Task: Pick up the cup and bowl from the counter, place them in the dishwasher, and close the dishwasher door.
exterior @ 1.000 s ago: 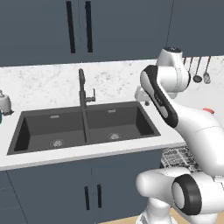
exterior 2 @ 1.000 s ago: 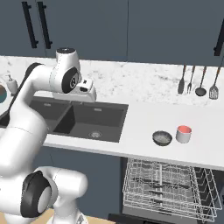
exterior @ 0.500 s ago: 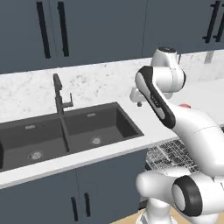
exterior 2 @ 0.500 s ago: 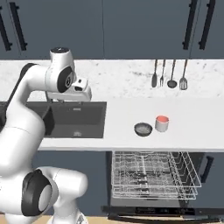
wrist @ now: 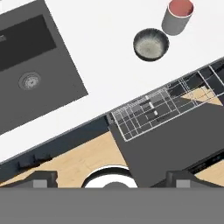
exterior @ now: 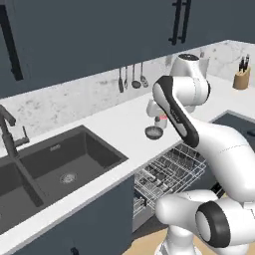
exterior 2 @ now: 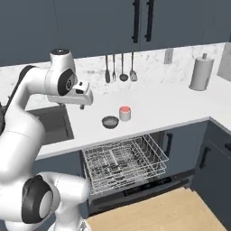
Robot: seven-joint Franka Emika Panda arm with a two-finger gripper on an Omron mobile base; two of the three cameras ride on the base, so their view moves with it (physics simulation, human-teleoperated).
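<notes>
On the counter (exterior 2: 171,108), close to its front edge, the cup (exterior 2: 125,113) stands upright with its red mouth facing up, and the bowl (exterior 2: 110,122) sits level just beside it, open side up, on the side toward the sink (exterior: 60,167). From the hand view the two are near each other but a sliver of white shows between them, the cup (wrist: 177,16) farther from the sink than the bowl (wrist: 151,43). Neither has a long axis to speak of; both are round and squat.

Directly below them the dishwasher (exterior 2: 135,189) is open, its door (wrist: 175,142) folded down flat and the white wire rack (exterior 2: 124,161) pulled out over it.

The arm rises from the base, bends sharply at the elbow and carries its hand out toward the counter, still above the floor in front of it. The gripper (exterior 2: 83,104) points downward; in the left base view it (exterior: 151,118) appears just above the bowl (exterior: 154,132) but hangs well short of it, with the cup (exterior: 160,122) partly hidden by the arm. Its fingertips (wrist: 41,178) sit far apart at the bottom of the hand view, spread wide with nothing between them. Both dishes lie well ahead of the fingers, up in the far corner of that view, untouched.
</notes>
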